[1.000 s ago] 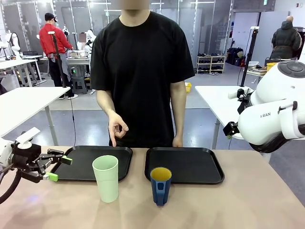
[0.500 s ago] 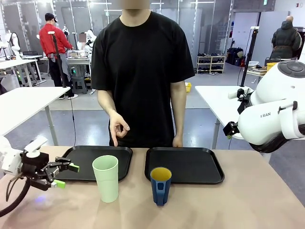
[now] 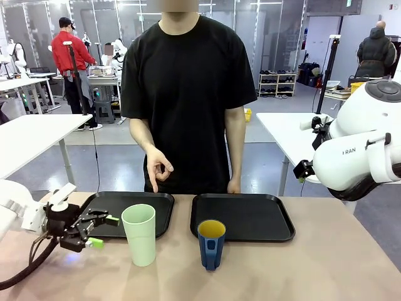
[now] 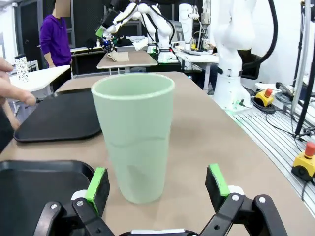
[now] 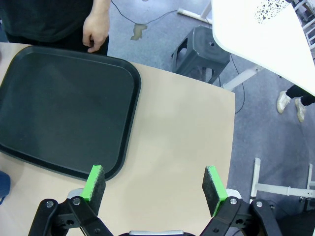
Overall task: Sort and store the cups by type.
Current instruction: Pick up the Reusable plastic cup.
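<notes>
Beige counter (image 3: 326, 269) spans the foreground, with a person (image 3: 188, 94) in black at its far side. 2 black trays lie side by side: left tray (image 3: 128, 200), right tray (image 3: 244, 216). Mint tumbler (image 3: 140, 235) stands upright before the left tray, blue mug (image 3: 211, 246) before the right. Left jaws gape wide, empty, the tumbler just ahead and untouched, framed by their pads (image 4: 97, 183). Right jaws hang wide open, empty, above the counter beside the right tray

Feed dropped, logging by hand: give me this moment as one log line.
left tool: open, aimed at mint tumbler, not touching | right tool: open, high above right tray corner | blue mug: upright, ungrasped
</notes>
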Controlling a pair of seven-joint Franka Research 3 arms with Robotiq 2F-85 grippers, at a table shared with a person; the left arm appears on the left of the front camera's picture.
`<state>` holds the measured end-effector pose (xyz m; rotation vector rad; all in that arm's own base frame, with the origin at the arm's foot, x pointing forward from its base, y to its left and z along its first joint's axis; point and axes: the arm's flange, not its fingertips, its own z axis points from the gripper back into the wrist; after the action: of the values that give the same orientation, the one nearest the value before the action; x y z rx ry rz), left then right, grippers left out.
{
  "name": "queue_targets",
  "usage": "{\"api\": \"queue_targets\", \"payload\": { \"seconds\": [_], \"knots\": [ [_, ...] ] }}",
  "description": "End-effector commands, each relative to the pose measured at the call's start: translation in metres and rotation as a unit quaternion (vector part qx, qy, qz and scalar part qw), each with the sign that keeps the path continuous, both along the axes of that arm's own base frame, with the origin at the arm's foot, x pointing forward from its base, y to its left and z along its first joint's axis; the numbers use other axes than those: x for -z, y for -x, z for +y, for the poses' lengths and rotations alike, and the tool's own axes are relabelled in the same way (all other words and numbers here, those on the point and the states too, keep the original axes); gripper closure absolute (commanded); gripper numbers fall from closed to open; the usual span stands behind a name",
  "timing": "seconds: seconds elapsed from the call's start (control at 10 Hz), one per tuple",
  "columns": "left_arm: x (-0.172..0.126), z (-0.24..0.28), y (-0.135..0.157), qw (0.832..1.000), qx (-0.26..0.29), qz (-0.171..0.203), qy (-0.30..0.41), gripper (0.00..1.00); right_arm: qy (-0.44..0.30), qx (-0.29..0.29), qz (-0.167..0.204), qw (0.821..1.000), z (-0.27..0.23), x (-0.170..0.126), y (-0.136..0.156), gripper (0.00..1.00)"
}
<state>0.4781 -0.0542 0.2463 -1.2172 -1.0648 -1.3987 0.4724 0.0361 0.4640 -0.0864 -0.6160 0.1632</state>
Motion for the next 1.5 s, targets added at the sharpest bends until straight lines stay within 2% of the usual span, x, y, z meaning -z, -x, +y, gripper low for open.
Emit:
{"api": "queue_targets", "payload": {
  "seconds": [0.0,0.7,0.8,1.4],
  "knots": [
    [0.022,-0.009,0.005,0.999,-0.015,-0.022,0.020,0.00,0.004,-0.002,0.000,1.000,0.000,0.000,-0.001,0.00],
    [0.023,-0.038,-0.010,1.000,-0.004,-0.003,-0.007,0.00,0.004,-0.002,0.000,1.000,0.000,0.000,-0.001,0.00],
    [0.019,-0.032,-0.005,1.000,0.002,0.012,0.004,0.00,0.004,-0.002,0.000,1.000,0.000,0.000,-0.001,0.00],
    [0.024,-0.044,-0.012,1.000,0.011,0.016,0.005,0.00,0.004,-0.002,0.000,1.000,0.000,0.000,-0.001,0.00]
  ]
}}
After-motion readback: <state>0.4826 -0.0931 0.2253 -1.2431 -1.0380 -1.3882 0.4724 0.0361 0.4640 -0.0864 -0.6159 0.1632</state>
